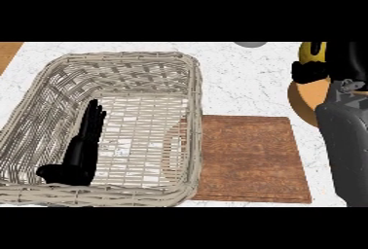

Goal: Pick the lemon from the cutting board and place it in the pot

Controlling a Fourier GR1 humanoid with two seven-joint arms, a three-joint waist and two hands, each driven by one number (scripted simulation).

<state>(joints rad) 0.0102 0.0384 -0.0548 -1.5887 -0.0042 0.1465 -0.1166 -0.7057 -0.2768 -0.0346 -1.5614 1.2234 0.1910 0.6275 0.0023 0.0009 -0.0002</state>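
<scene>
The lemon (313,50) shows as a yellow patch at the upper right, held in my right hand (312,71), whose black fingers curl round it. Hand and lemon hang above a round orange-brown vessel (300,100), mostly hidden under my right forearm; I cannot tell whether it is the pot. The brown wooden cutting board (248,158) lies in the lower middle with nothing on it. My left hand (82,146) rests open over the wicker basket, fingers straight and pointing up.
A large woven wicker basket (193,87) fills the left half of the white marble counter, its right rim touching the cutting board. A grey round object (250,44) peeks in at the top edge. My right forearm (343,151) covers the right edge.
</scene>
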